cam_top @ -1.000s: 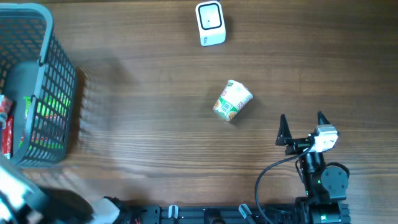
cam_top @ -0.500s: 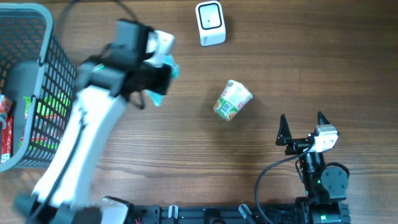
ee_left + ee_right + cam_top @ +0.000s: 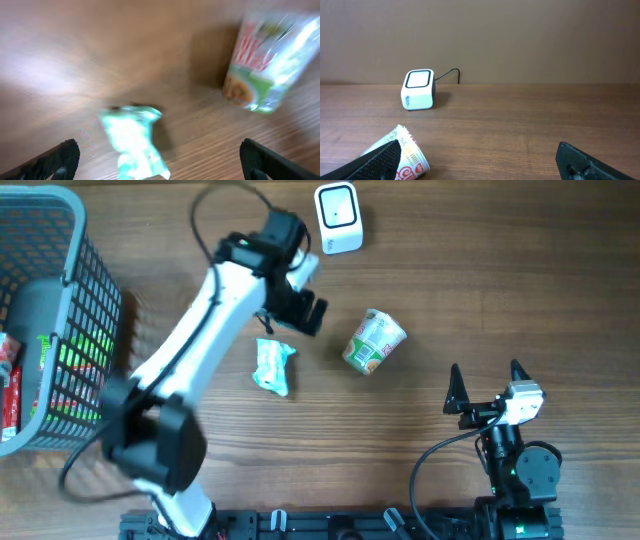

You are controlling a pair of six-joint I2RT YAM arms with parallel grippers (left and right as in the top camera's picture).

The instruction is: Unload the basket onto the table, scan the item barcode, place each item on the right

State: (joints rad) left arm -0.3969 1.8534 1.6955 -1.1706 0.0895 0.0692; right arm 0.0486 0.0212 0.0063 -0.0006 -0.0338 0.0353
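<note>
Teal packet point(image 3: 272, 367) on wood table point(image 3: 450, 270), close under left tool point(image 3: 160, 150), spread wide and empty, right tool point(image 3: 486, 368) agape

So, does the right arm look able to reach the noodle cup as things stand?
Probably yes. The right end effector is open, and only table lies between it and the noodle cup. The left end effector hovers on the cup's other side, out of that path.
</note>
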